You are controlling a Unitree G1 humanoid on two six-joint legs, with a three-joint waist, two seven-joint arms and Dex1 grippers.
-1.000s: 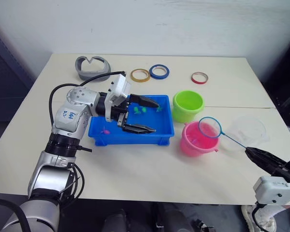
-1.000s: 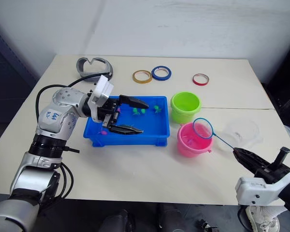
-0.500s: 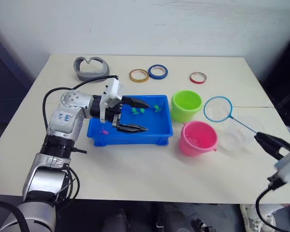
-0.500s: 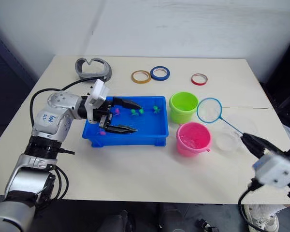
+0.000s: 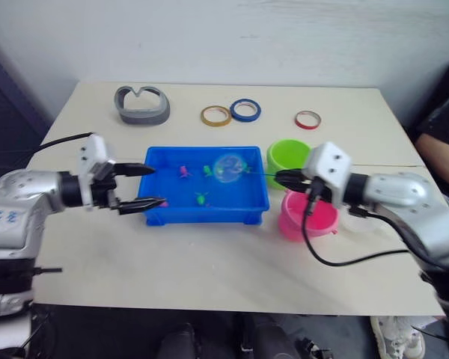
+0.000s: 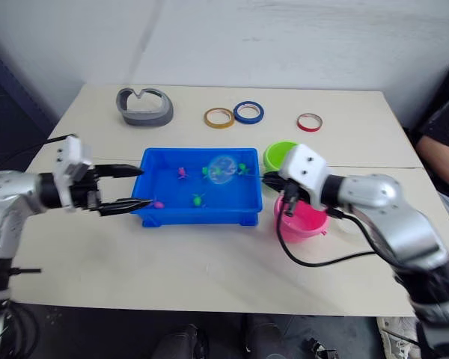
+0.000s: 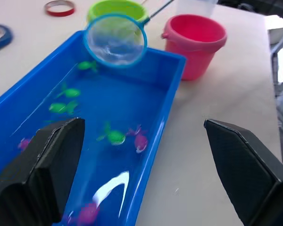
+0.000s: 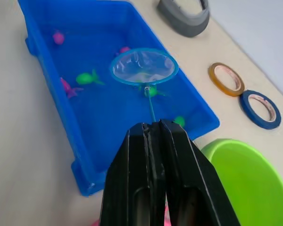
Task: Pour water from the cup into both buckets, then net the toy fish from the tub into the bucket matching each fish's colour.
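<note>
Netting's on — right gripper [image 8: 151, 136] is pinched on the net [image 8: 143, 67] handle, hoop over the tub [image 5: 258, 203] w/ fish inside; left gripper [image 5: 146, 185], fingers spread, sits at the tub's end. Count: 2 buckets (green [image 5: 289, 158], pink [image 5: 305, 221]), approx 4 green and 3 pink fish (bucket contents can't be read) — most sorting looks left.

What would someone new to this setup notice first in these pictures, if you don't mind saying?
Probably the bright blue tub at the middle of the table, with tiny pink and green toy fish scattered in it. Over its right part hangs the net, held by its thin handle in the shut right gripper. The open left gripper sits at the tub's left end, and the green bucket and pink bucket stand just right of the tub.
</note>
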